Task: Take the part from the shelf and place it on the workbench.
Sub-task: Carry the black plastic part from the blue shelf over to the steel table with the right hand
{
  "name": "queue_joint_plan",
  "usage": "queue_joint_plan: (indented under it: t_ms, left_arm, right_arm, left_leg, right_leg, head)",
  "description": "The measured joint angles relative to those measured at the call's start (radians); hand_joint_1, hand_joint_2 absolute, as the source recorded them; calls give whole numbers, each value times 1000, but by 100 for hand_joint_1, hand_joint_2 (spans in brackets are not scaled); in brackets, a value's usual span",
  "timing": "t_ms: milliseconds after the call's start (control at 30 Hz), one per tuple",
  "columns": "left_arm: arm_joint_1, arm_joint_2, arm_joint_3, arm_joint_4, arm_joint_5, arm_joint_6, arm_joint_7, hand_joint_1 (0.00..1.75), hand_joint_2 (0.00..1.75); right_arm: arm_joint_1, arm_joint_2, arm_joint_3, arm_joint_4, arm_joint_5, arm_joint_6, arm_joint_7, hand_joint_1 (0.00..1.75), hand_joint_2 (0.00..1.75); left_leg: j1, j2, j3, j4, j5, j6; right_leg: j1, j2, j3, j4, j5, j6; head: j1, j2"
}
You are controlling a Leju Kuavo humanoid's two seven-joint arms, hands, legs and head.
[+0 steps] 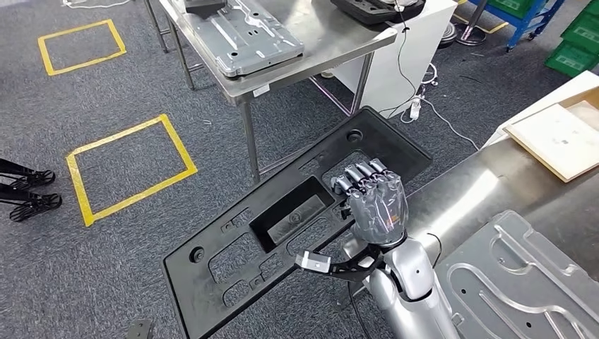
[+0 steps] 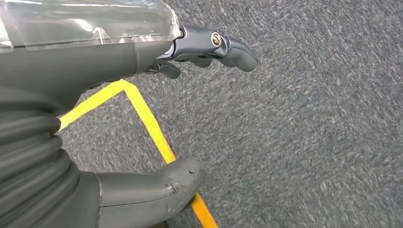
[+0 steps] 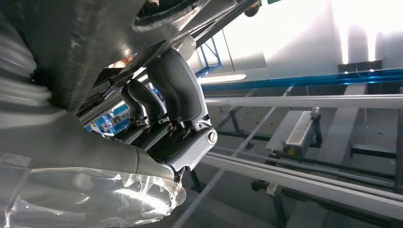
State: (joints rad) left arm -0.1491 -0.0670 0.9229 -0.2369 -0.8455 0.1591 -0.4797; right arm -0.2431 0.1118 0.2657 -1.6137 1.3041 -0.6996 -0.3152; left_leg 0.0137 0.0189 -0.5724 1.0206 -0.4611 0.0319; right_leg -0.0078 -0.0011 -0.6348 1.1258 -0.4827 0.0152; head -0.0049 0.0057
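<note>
1. The right hand (image 1: 373,201) grips the black part (image 1: 282,226), with its fingers (image 3: 173,85) curled over the edge near the long end of the part.
2. The part is a large flat black panel with many cut-outs. It is held tilted above the grey carpet floor (image 1: 106,85), just beside the near steel table (image 1: 487,191).
3. The left hand (image 2: 142,61) hangs over the carpet and a yellow tape line (image 2: 152,126). Its fingers are spread and it holds nothing.
4. A grey metal plate (image 1: 523,282) lies on the near table.
</note>
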Motion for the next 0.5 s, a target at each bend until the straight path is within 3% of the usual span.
queue_joint_plan:
  t_ms: [67,200,267,333,367,400,433,500]
  left_arm:
    - [-1,0,1,0,1,-1,4,0,175]
    - [-2,0,2,0,0,-2,4,0,175]
    - [-1,1,2,0,-1,-3,4,0,175]
    - [0,1,2,0,-1,-5,5,0,175]
    - [1,1,2,0,-1,-5,5,0,175]
    - [2,1,2,0,-1,-5,5,0,175]
    - [3,1,2,0,-1,-5,5,0,175]
    - [3,2,2,0,0,-6,6,0,175]
  right_arm:
    - [0,0,-3,-5,5,0,-6,175,175]
    - [5,1,-10,-11,10,0,-17,175,175]
    - [7,5,-12,-15,12,0,-21,175,175]
    - [13,8,-14,-17,12,0,-24,175,175]
    - [16,8,-15,-18,12,0,-26,175,175]
    - [19,8,-15,-18,12,0,-28,175,175]
    - [21,9,-16,-18,13,0,-29,175,175]
    - [22,11,-16,-21,16,0,-31,175,175]
  left_leg:
    - [-4,0,-2,2,-1,-9]
    - [-2,0,-9,17,-14,-31]
    - [0,-5,-46,101,-68,-40]
    - [0,-9,-107,235,-127,-45]
    - [0,-9,-128,278,-136,-46]
    - [0,-9,-133,286,-127,-45]
    - [0,-9,-118,253,-99,-43]
    - [-1,-13,-53,116,-31,-34]
  right_leg:
    - [3,-3,40,-82,18,-7]
    - [2,2,41,-97,21,-26]
    - [-2,2,43,-101,25,-36]
    - [0,3,41,-101,26,-40]
    - [0,4,41,-100,26,-40]
    - [1,6,41,-99,26,-41]
    - [2,8,41,-98,25,-40]
    - [3,12,41,-95,24,-38]
  head:
    - [0,0]
    - [-1,0]
    - [-1,0]
    - [-1,0]
    - [-1,0]
    - [-1,0]
    - [-1,0]
    - [-1,0]
